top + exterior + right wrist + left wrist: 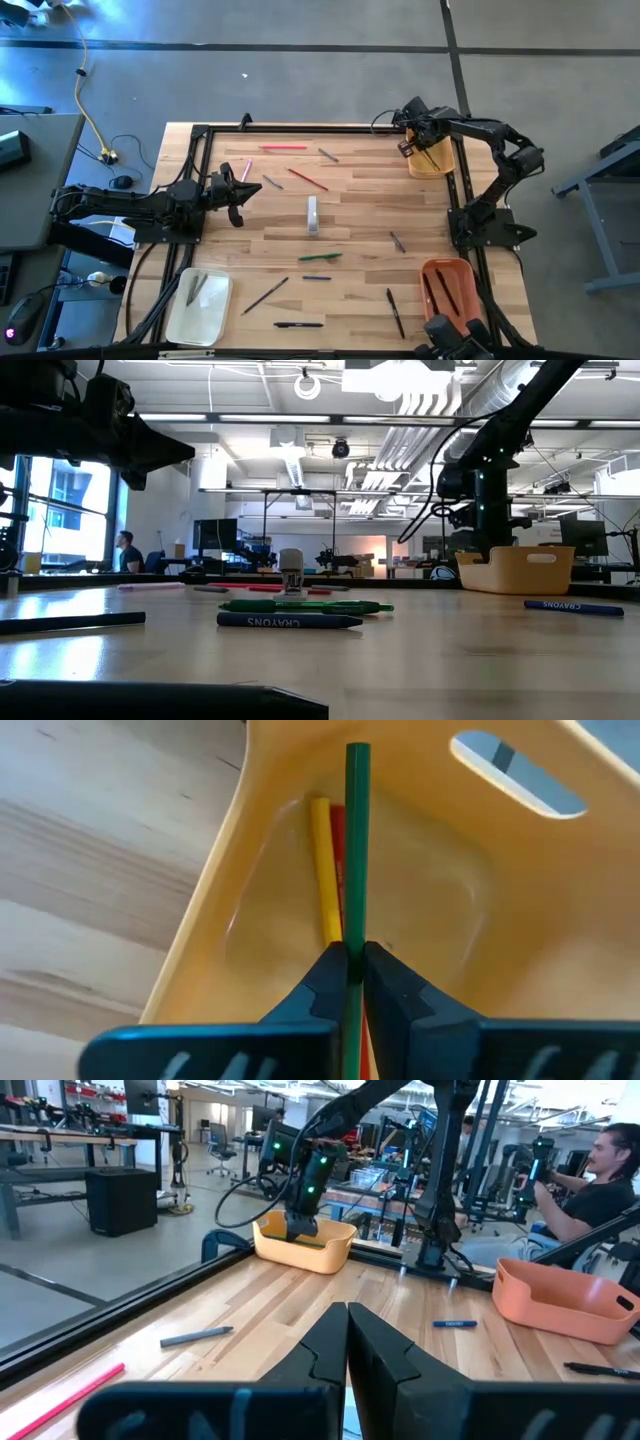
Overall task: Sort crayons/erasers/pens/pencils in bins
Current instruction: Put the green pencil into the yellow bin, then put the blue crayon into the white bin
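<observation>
Inside the yellow bin point(420, 920) at the counter's far right corner: right claw point(352, 970) is clenched on a green pencil point(356, 840). The pencil's long axis runs crosswise to the fingers, roughly level over the bin floor. Its rear end is cut off behind the fingers. A yellow pencil point(325, 870) lies on the bin floor roughly parallel to it, with a red one mostly hidden between the two.

From overhead the claw hides part of the yellow bin, and the green pencil can't be made out there. Bin sits right against the counter point(360, 215) frame, so there's little room on that side; open wood toward centre.

Left claw point(237, 193) hovers over the counter's left side, fingers pressed together, nothing between them.

Loose items are spread across the middle: a red pencil point(284, 148) near the far edge, lying along that edge; another red pencil point(308, 180) lying diagonal; a green marker point(320, 257) and a blue crayon point(290, 620) just beside it; a black pen point(298, 324) at the near edge. Small white upright object point(313, 215) mid-counter, can't tell what it is.

Cream bin point(200, 305) sits at the near-left corner with two thin pieces in it, too small to tell what. Orange bin point(447, 285) at near right, partly covered by rig hardware.
</observation>
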Robot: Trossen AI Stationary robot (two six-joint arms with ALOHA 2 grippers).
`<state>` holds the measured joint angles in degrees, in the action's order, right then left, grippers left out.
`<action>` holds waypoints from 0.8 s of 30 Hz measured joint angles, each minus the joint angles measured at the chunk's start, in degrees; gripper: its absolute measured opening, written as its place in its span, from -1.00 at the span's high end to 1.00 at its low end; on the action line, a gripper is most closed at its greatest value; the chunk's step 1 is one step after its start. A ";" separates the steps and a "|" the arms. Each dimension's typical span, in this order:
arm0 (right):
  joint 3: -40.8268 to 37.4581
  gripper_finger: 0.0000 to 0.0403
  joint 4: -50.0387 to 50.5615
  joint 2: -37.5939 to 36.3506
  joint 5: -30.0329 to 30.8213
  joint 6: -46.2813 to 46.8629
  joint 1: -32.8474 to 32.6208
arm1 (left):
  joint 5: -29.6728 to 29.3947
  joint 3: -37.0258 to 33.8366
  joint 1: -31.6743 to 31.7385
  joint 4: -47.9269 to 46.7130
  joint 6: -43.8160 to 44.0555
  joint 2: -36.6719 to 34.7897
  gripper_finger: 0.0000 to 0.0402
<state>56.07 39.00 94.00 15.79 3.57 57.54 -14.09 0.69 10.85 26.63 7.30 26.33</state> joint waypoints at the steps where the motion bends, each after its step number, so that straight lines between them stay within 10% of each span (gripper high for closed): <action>1: 0.00 0.93 0.09 0.00 0.00 0.00 0.00 | -0.01 0.00 0.00 0.02 0.01 0.01 1.00; 12: 0.00 0.58 1.15 -4.65 -0.81 -1.12 -1.38 | -0.16 0.06 0.07 0.36 0.06 -0.01 1.00; 24: -14.48 0.95 -18.40 -27.74 -12.57 -2.77 -7.76 | 2.55 13.44 0.04 -15.10 -4.93 7.98 1.00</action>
<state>41.60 20.60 66.25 3.22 0.80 49.78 -11.54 14.13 10.90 11.53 2.38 34.31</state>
